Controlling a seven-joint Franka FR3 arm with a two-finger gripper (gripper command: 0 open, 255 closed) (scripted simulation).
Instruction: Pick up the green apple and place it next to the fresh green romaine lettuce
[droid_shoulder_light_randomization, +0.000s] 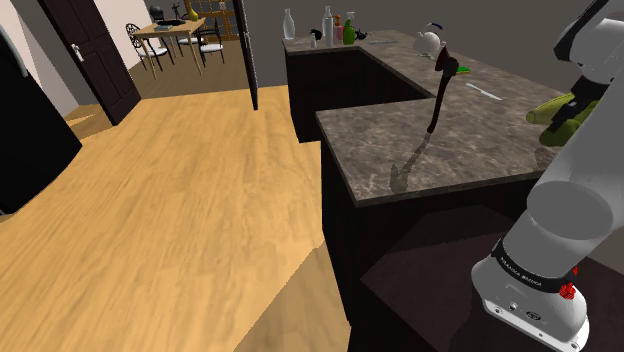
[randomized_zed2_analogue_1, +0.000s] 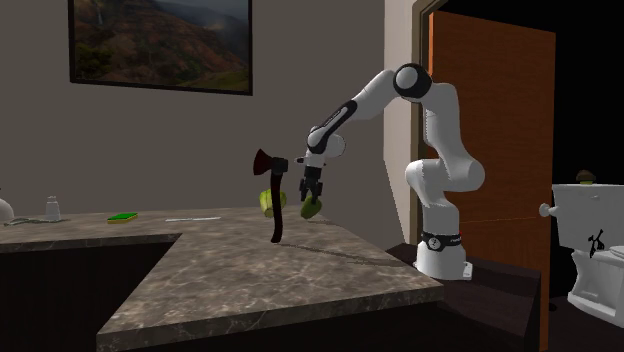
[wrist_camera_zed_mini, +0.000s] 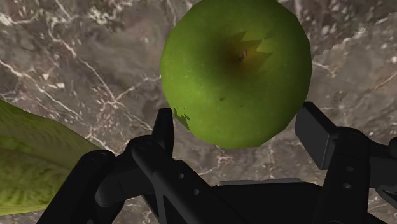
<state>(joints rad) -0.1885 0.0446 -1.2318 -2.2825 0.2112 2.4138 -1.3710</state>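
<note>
Dark marbled bench (wrist_camera_zed_mini: 63, 57), hand (wrist_camera_zed_mini: 236, 124) spread wide over the green apple (wrist_camera_zed_mini: 235, 67).
I see both black fingers (wrist_camera_zed_mini: 164, 130) standing well apart, flanking the apple's round, glossy, speckled skin without clasping it (whether they touch it I cannot judge). The romaine lettuce (wrist_camera_zed_mini: 28, 165), a ribbed matte leaf, lies near the apple on the white-veined surface.
</note>
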